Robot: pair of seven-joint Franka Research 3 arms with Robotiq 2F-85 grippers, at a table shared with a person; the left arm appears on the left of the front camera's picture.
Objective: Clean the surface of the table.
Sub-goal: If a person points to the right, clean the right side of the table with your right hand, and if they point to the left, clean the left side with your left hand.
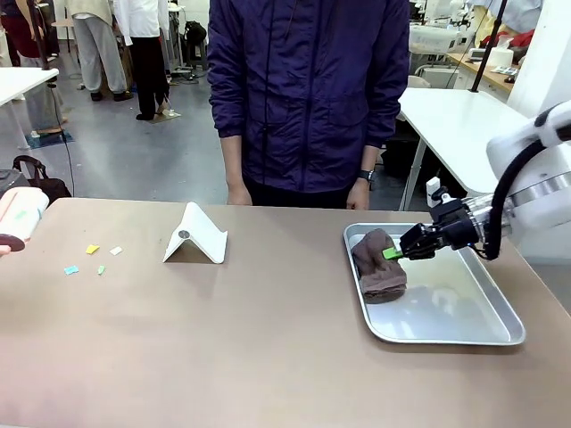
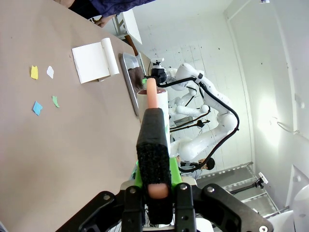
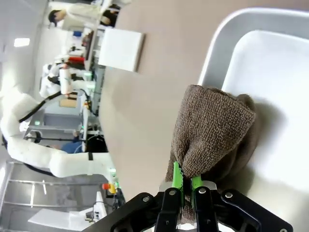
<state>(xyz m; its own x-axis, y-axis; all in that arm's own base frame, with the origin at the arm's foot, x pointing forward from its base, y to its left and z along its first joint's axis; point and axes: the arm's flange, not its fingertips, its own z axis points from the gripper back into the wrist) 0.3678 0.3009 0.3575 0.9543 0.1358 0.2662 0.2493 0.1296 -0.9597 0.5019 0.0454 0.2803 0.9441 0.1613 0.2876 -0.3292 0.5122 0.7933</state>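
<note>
The brown table (image 1: 268,339) carries small paper scraps at its left: yellow (image 1: 92,249), white (image 1: 115,251), blue (image 1: 70,269) and green (image 1: 101,269). They also show in the left wrist view, yellow (image 2: 34,72) and blue (image 2: 37,108). My left gripper (image 2: 154,193) is shut on the black handle (image 2: 153,150) of a white lint roller (image 2: 154,104), whose head shows at the table's far left (image 1: 20,218). My right gripper (image 1: 397,252) is shut on an edge of a brown cloth (image 1: 379,267) lying in the metal tray (image 1: 464,334). The right wrist view shows the cloth (image 3: 212,130) pinched between the green pads.
A white folded stand (image 1: 196,236) sits on the table between the scraps and the tray. A person in a dark jacket (image 1: 308,89) stands at the far edge, hands hanging down. White tables stand behind on both sides.
</note>
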